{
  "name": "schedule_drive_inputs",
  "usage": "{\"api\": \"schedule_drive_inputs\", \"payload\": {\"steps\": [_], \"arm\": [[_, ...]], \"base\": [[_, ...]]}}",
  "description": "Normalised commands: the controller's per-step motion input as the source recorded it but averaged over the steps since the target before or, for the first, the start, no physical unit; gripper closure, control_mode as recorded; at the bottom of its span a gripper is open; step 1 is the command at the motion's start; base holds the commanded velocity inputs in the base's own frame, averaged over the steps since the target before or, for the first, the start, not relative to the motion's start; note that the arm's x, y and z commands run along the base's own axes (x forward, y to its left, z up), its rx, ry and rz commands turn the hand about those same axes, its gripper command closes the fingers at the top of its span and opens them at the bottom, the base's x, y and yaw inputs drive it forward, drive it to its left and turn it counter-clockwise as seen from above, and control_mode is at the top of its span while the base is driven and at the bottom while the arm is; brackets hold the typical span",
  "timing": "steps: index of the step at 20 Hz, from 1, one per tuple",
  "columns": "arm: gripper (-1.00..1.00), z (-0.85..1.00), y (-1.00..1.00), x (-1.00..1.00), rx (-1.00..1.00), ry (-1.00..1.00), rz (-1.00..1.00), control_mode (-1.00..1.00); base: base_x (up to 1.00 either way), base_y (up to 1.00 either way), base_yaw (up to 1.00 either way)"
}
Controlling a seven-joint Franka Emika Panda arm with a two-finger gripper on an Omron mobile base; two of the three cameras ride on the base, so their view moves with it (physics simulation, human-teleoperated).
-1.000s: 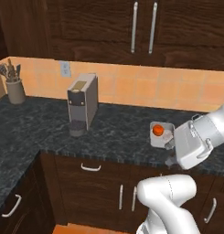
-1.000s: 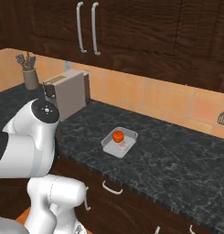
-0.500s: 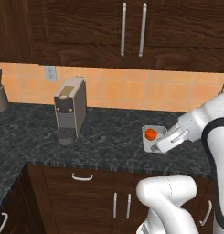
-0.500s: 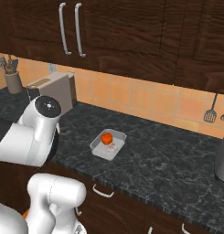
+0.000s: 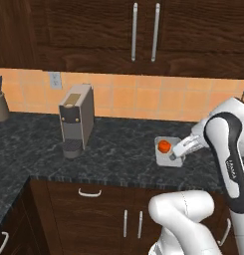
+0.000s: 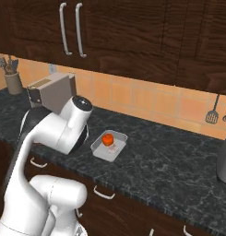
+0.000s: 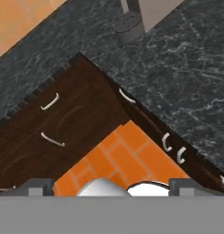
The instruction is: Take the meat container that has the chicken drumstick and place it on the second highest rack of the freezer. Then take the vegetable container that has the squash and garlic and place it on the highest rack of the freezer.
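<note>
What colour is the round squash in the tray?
Orange-red squash, clearest in the right base view.

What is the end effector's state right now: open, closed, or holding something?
End effector: open and holding nothing; its tips point down at the orange floor and the dark cabinets.

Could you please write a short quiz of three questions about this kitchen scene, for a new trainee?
1. True or false: the vegetable container lies on the counter.
2. What round orange-red thing lies in that container? A) a carrot B) the squash C) an apple
3. Fill in: the coffee machine stands to the ___ of the container in the left base view.

Key: 1 true; 2 B; 3 left.
</note>
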Motion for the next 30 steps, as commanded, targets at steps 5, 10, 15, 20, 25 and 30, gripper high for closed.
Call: {"api": "schedule_drive_inputs", "payload": {"steps": [5,10,15,20,25,30], "arm": [[-1.0,-0.83,-0.01,0.69,-0.52,0.04,-0.11,-1.0],[-1.0,-0.68,-0.02,0.73,-0.33,0.0,0.0,-1.0],[-1.0,-0.4,-0.08,0.98,-0.17,0.0,0.0,-1.0],[-1.0,-0.39,-0.22,0.8,-0.1,0.07,0.0,-1.0],[-1.0,-0.24,-0.29,0.62,-0.01,0.09,0.0,-1.0],[-1.0,-0.22,-0.2,0.54,0.0,0.04,0.0,-1.0]], "base": [[0.0,0.0,0.0],[0.0,0.0,0.0],[0.0,0.0,0.0],[0.0,0.0,0.0],[0.0,0.0,0.0],[0.0,0.0,0.0]]}}
